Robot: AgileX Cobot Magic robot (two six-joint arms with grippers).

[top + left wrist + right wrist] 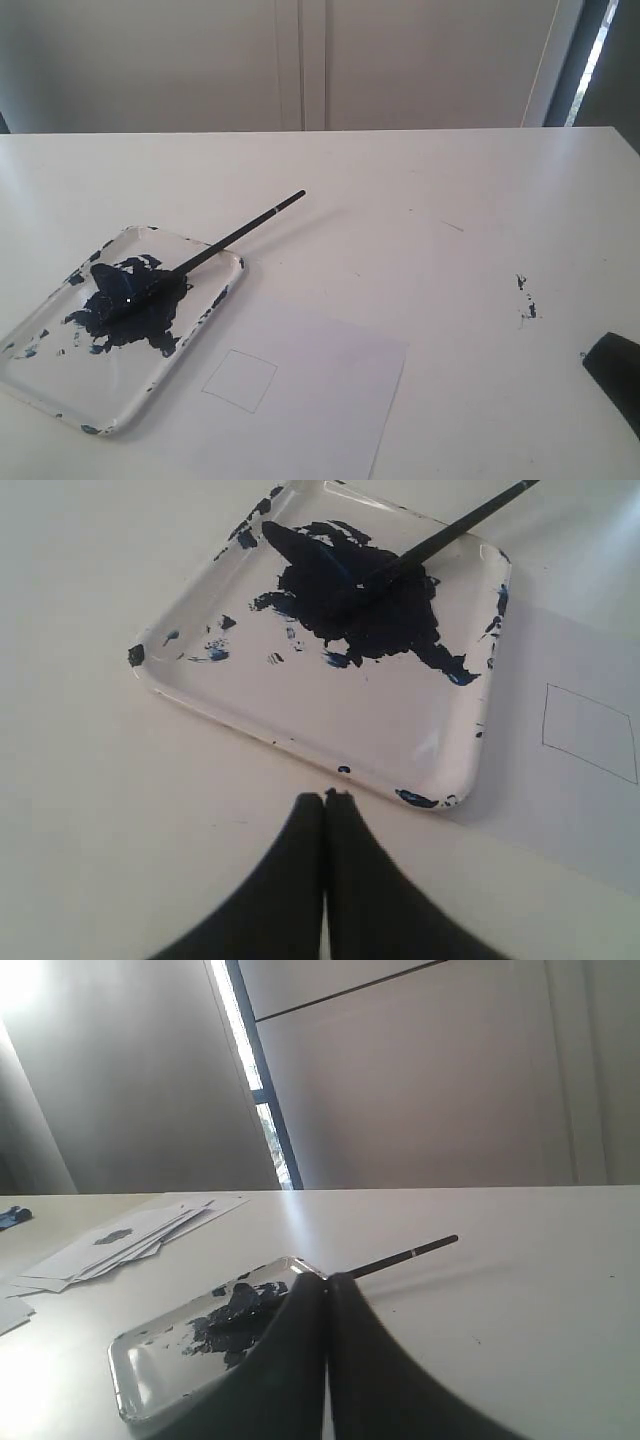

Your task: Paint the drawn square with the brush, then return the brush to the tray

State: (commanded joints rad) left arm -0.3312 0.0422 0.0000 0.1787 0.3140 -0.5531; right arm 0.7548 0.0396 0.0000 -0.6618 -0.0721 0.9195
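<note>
Bright window daylight, washed-out whites, soft focus

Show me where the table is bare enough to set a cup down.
Bare: the middle stretch between the brush and the blue specks, and the far strip behind the tray. Crowded: near left, where tray, brush and paper sheet sit together.

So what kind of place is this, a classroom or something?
Probably a plain indoor room set up for painting: a white table, a paint-smeared tray with the brush tip in it, and a pile of paper sheets.
</note>
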